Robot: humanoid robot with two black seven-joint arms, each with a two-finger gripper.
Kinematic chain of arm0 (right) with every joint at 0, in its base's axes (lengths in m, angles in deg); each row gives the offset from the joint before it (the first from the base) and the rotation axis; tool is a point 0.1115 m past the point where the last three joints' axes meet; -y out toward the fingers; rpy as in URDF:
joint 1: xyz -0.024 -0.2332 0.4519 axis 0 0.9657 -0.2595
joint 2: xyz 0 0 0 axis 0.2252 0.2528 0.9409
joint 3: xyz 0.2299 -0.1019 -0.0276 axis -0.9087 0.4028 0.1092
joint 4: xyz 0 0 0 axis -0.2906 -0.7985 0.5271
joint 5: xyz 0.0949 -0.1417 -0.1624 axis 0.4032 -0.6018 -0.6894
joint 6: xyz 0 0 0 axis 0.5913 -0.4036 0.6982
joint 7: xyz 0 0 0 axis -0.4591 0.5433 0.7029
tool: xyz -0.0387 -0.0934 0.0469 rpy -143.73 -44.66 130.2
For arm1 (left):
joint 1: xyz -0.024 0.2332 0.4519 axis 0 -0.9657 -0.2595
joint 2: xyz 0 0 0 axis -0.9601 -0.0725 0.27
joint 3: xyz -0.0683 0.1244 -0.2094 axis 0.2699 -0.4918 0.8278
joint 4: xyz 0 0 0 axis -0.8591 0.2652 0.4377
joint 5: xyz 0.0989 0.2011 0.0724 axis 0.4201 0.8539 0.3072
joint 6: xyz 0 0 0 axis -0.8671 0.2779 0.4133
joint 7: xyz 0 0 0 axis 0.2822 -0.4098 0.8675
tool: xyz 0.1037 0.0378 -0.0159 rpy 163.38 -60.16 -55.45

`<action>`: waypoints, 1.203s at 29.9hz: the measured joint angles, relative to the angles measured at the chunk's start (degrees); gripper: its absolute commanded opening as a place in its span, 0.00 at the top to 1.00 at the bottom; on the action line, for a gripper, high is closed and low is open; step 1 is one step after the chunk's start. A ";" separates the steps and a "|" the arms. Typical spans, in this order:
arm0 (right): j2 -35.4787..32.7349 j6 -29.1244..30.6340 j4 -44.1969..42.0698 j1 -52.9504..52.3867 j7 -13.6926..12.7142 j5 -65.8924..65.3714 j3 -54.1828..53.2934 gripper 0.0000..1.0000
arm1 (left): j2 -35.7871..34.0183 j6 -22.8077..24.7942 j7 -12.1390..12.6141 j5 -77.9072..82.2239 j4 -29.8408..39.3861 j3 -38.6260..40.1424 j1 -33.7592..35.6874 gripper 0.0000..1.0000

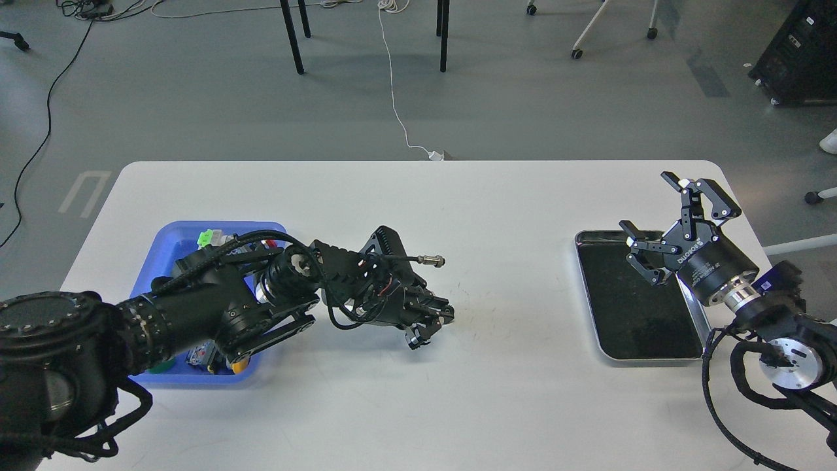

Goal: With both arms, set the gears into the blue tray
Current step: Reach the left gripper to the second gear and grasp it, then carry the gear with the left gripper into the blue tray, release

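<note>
The blue tray (169,237) sits at the left of the white table, partly covered by my left arm. My left gripper (433,320) is low over the table, just right of the tray. Its fingers are drawn together at the spot where a small black gear lay. The gear is now hidden between them. My right gripper (647,203) hangs open and empty above the far edge of a metal tray (634,314). No other gear shows in this view.
Several push-button switches with green (206,234), yellow and red caps lie in the blue tray. The shiny black-bottomed metal tray lies at the right. The table's rounded far edge (418,162) borders grey floor with chair legs and cables.
</note>
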 measured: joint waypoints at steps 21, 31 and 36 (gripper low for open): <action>1.00 -0.10 -0.21 0.08 0.00 -0.45 -0.09 0.03 | -35.87 -1.16 0.02 -6.90 20.76 0.25 3.50 0.83; 1.58 -0.10 -0.20 0.00 0.00 -0.45 -0.18 0.03 | -44.18 -1.67 0.02 -7.82 17.91 0.82 -4.06 0.82; 1.20 -0.10 -0.09 -0.01 0.00 -0.45 -0.87 0.03 | -43.46 -1.67 0.00 -7.77 15.81 0.84 -5.32 0.81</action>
